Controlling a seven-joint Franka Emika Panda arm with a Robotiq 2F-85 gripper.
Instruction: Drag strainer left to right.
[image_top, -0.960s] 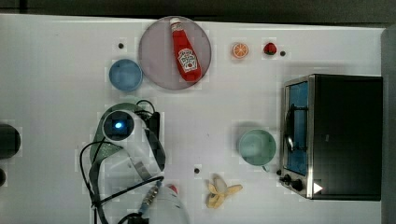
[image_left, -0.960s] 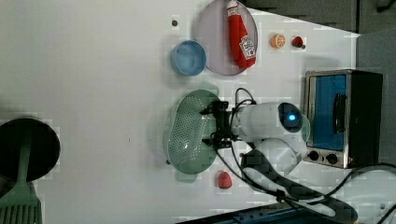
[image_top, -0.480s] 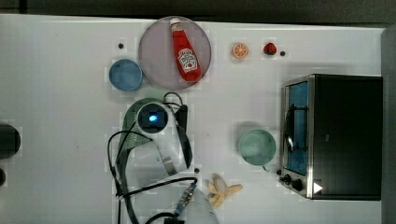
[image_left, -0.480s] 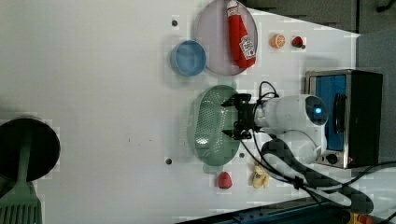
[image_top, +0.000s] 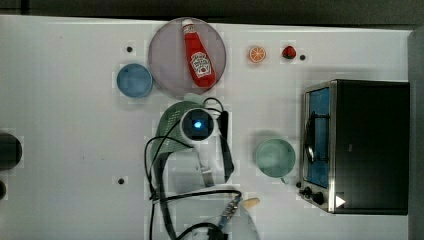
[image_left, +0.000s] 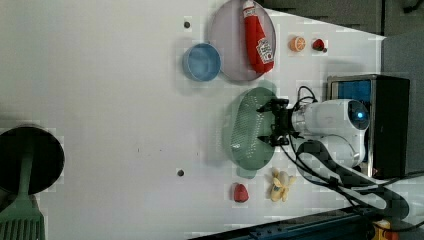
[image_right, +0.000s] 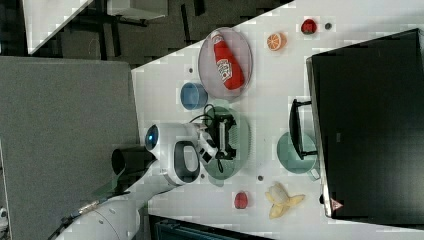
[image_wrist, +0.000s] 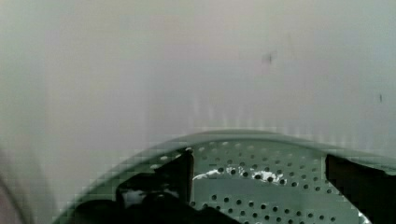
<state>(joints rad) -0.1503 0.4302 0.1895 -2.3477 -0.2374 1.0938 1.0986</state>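
The strainer (image_top: 171, 125) is a pale green oblong colander with rows of small holes; it lies on the white table just below the grey plate in the top view. In that view my arm's wrist (image_top: 197, 125) covers the strainer's right part. In the left view my gripper (image_left: 264, 125) is open, its two black fingers spread wide inside the strainer (image_left: 245, 131). The right view has the gripper (image_right: 223, 138) down in the strainer (image_right: 243, 147) too. In the wrist view one dark finger (image_wrist: 182, 173) and the other stand apart over the perforated floor of the strainer (image_wrist: 261, 200).
A red ketchup bottle (image_top: 198, 57) lies on the grey plate (image_top: 162, 60). A small blue bowl (image_top: 134, 80) sits to the top view's left of the plate, and a teal bowl (image_top: 274, 157) and toaster oven (image_top: 365, 145) stand at the top view's right. A banana (image_left: 281, 184) and a strawberry (image_left: 240, 192) lie near the strainer.
My arm has moved toward the top view's right and the strainer has slid along with it, from beneath the blue bowl to beneath the plate. The fingers stayed spread.
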